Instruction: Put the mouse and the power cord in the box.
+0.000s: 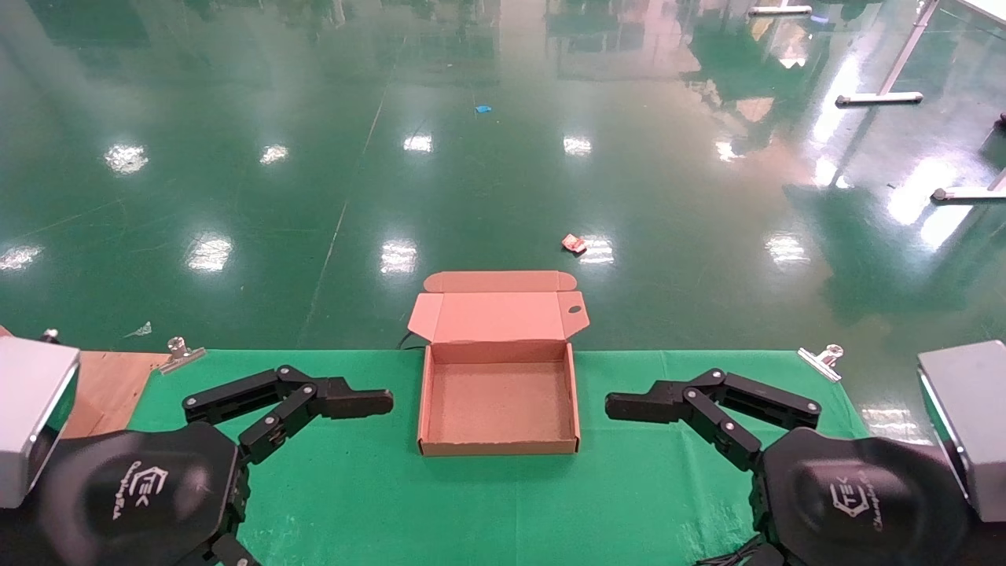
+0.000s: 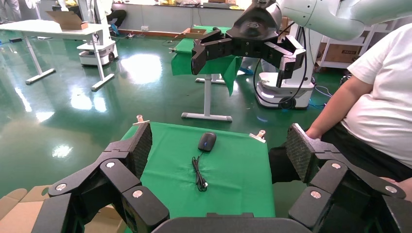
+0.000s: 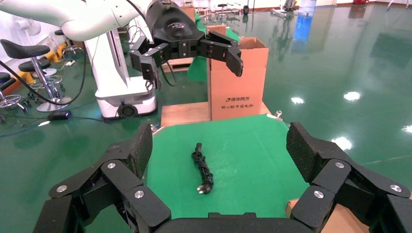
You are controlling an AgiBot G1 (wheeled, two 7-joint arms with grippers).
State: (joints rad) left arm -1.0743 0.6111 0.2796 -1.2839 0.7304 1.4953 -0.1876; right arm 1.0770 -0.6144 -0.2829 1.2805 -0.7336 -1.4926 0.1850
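The brown cardboard box [image 1: 425,409] stands open at the middle of the green table, its tabbed lid [image 1: 495,314] folded back. My left gripper [image 1: 314,479] hovers open to its left and my right gripper [image 1: 684,483] open to its right, both with nothing between the fingers. In the left wrist view, between my left gripper's [image 2: 218,145] fingers, the black mouse [image 2: 207,141] lies farther off on the cloth with its thin cable [image 2: 199,174] bundled beside it. The right wrist view frames the coiled power cord [image 3: 202,170] between my right gripper's [image 3: 218,145] fingers. Neither mouse nor cord shows in the head view.
Metal clips [image 1: 179,351] [image 1: 821,358] hold the cloth at the table's far corners. A wooden board [image 1: 102,385] adjoins the table's left end, with a tall carton [image 3: 236,80] on it. A person in a white shirt [image 2: 379,111] sits beside the table's near side.
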